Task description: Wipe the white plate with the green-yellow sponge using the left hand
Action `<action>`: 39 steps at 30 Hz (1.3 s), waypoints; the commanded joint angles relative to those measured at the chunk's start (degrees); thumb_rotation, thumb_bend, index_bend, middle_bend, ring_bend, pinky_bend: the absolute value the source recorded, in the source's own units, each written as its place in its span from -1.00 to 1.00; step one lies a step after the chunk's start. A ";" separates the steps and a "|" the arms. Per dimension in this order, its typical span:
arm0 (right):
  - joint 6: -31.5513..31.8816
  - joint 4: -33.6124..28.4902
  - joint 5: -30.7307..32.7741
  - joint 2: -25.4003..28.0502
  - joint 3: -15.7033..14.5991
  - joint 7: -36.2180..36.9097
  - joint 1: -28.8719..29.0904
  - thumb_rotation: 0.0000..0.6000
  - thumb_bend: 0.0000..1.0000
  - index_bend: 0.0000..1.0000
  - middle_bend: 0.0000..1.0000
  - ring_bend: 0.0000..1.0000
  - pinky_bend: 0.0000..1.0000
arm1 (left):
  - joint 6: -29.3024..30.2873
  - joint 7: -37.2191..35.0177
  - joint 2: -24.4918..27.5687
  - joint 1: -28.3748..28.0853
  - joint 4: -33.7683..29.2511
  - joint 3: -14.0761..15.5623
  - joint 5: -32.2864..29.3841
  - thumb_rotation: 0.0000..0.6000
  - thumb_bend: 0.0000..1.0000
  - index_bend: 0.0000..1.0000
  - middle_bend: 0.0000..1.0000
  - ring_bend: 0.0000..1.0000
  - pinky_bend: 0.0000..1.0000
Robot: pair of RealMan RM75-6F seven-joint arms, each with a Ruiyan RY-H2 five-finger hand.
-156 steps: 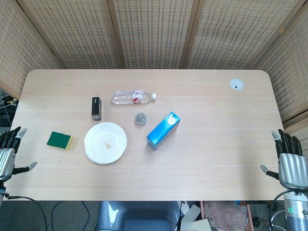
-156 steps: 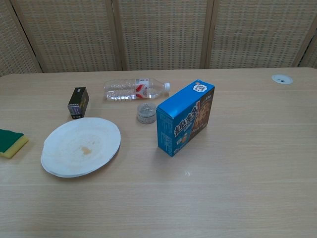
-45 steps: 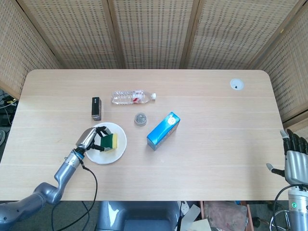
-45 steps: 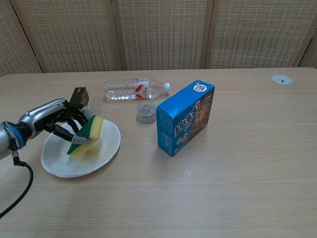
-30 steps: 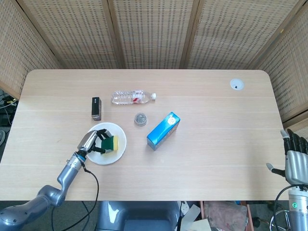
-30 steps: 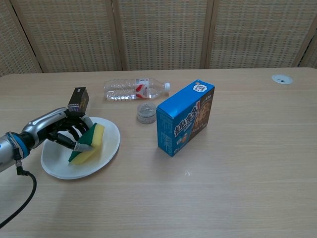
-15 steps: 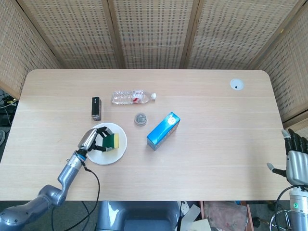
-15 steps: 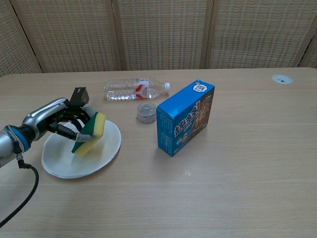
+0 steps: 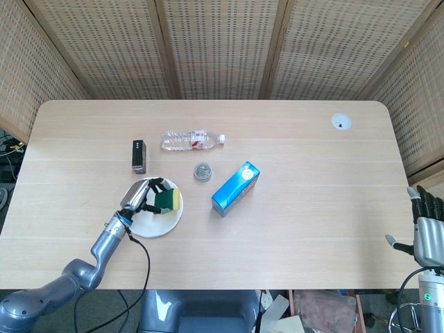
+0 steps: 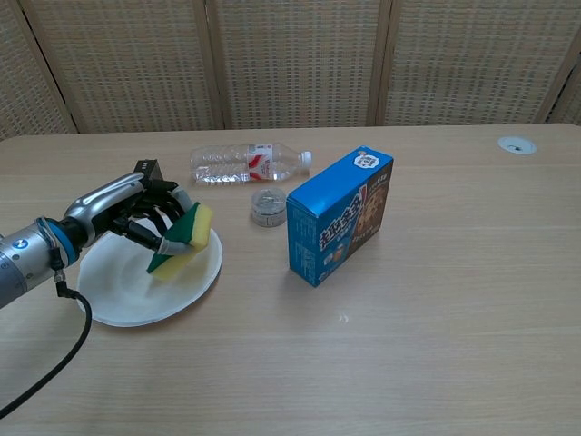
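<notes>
Sponge [image 10: 184,238], green over yellow, tilts in left hand [image 10: 136,216] on white plate [image 10: 127,295].

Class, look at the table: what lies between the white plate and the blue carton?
A small clear jar lies between the white plate and the blue carton; the chest view shows it best.

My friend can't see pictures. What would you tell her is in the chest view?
The left robot hand holds a green-yellow sponge against the far right side of a round white plate on a wooden table. Nearby stand a blue carton, a clear plastic bottle lying down, and a small black box.
</notes>
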 commanded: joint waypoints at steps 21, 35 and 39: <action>-0.26 -0.49 -0.29 0.65 -0.01 1.31 -0.05 1.00 -1.00 -1.00 -1.00 -1.00 -1.00 | -1.80 -4.10 -3.41 1.98 7.70 2.53 1.01 1.00 -0.82 0.27 -0.01 -0.20 -0.11; 0.52 -1.06 -0.77 1.58 0.17 2.95 -0.56 1.00 -1.00 -1.00 -1.00 -1.00 -1.00 | 3.22 -3.06 0.70 -1.11 2.30 -1.60 0.57 1.00 -0.82 0.27 -0.01 -0.20 -0.11; 0.47 -1.12 -0.79 1.66 0.15 3.03 -0.57 1.00 -1.00 -1.00 -1.00 -1.00 -1.00 | 1.76 -0.05 1.34 -1.80 0.52 -1.20 0.67 1.00 -0.82 0.27 -0.01 -0.20 -0.11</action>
